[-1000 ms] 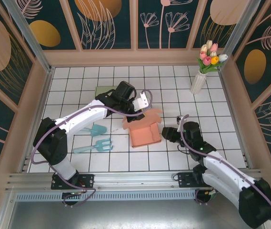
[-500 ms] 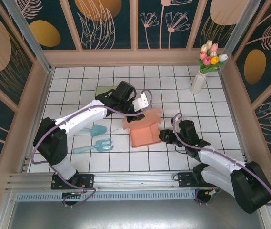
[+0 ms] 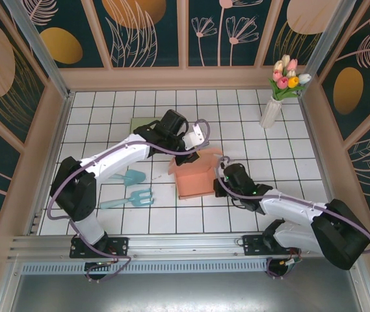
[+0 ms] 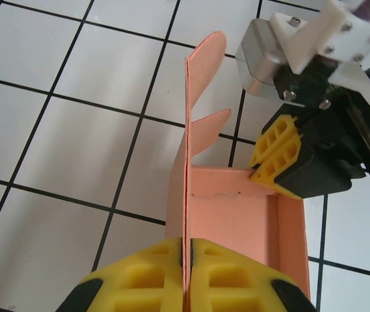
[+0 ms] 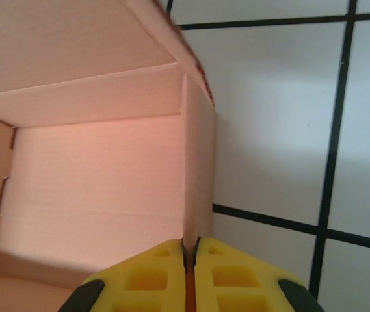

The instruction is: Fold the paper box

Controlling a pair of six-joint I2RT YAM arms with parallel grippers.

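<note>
Pinching paper on both sides here, so here's the picture. The box (image 3: pixel 194 179) is salmon card, sitting on the tiled table (image 3: pixel 106 110) roughly mid-way across, between my two arms. Its open top faces up and it's a bit skewed to the tile lines.

My left gripper (image 4: pixel 186 263) is clamped tight on a flap (image 4: pixel 194 117) that stands upright on the far side of the box. In the left wrist view the card is just a thin line squeezed between the two yellow pads (image 4: pixel 237 279), with no gap either side of it. The flap has a rounded tab at its top end and a second, smaller tab lower down.

My right gripper (image 5: pixel 189 260) is closed down as well, this one on the box's right wall (image 5: pixel 201 162). In the right wrist view the wall's edge runs straight into the slit between the pads, and the inside of the box opens out to the left of it. From the left wrist camera I can also see that gripper's yellow tips touching the box rim at a corner. I can't tell from there how much card is between them.

Other stuff lying around:
- a teal trowel (image 3: pixel 132 176) and fork (image 3: pixel 132 197) flat on the tiles left of the box, near my left arm but apart from the box
- a green mat (image 3: pixel 142 123) behind my left arm, partly hidden by it
- a white vase (image 3: pixel 270 112) of tulips in the far right corner, well apart from everything
</note>
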